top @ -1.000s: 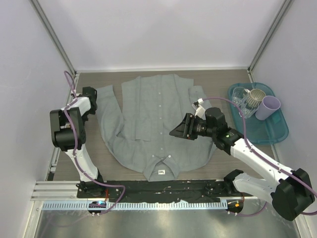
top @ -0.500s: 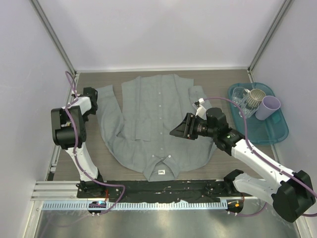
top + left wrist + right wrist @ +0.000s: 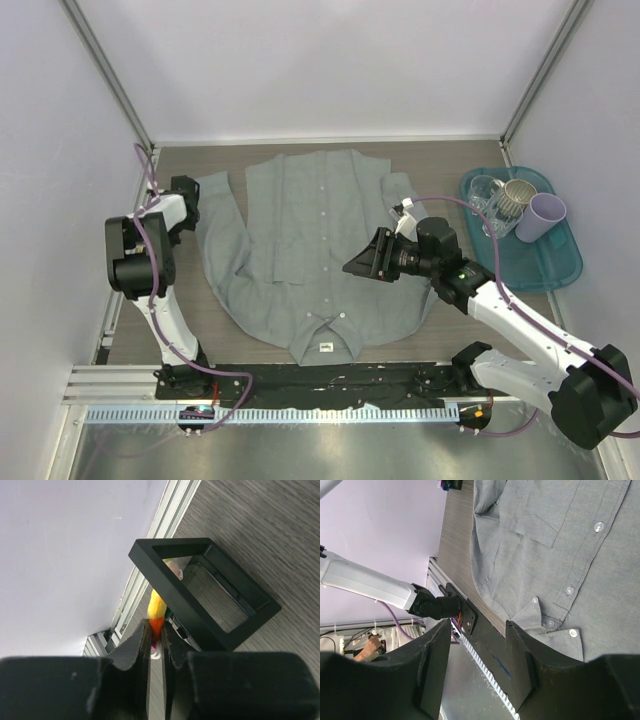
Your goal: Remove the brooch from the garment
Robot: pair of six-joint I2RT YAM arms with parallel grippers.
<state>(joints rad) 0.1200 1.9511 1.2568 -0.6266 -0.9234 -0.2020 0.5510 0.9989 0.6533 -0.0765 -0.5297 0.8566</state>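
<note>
The grey shirt point(image 3: 310, 250) lies flat on the table, collar toward the arms; it also fills the right part of the right wrist view point(image 3: 560, 545). My left gripper point(image 3: 156, 632) is shut on the brooch point(image 3: 156, 611), whose yellow and orange petals stick out past the fingertips. It holds the brooch at the edge of a small black open-framed box point(image 3: 220, 625) on the table by the left wall. In the top view the left gripper point(image 3: 187, 190) is beside the shirt's left sleeve. My right gripper point(image 3: 362, 262) hovers open and empty over the shirt's right side.
A teal tray point(image 3: 565, 270) at the right holds a clear glass point(image 3: 484, 194), a mug point(image 3: 516, 198) and a lilac cup point(image 3: 546, 216). The left wall and a metal rail point(image 3: 150, 555) run close beside the black box.
The left gripper has come down slightly beside the shirt's left side. The right arm has barely moved.
</note>
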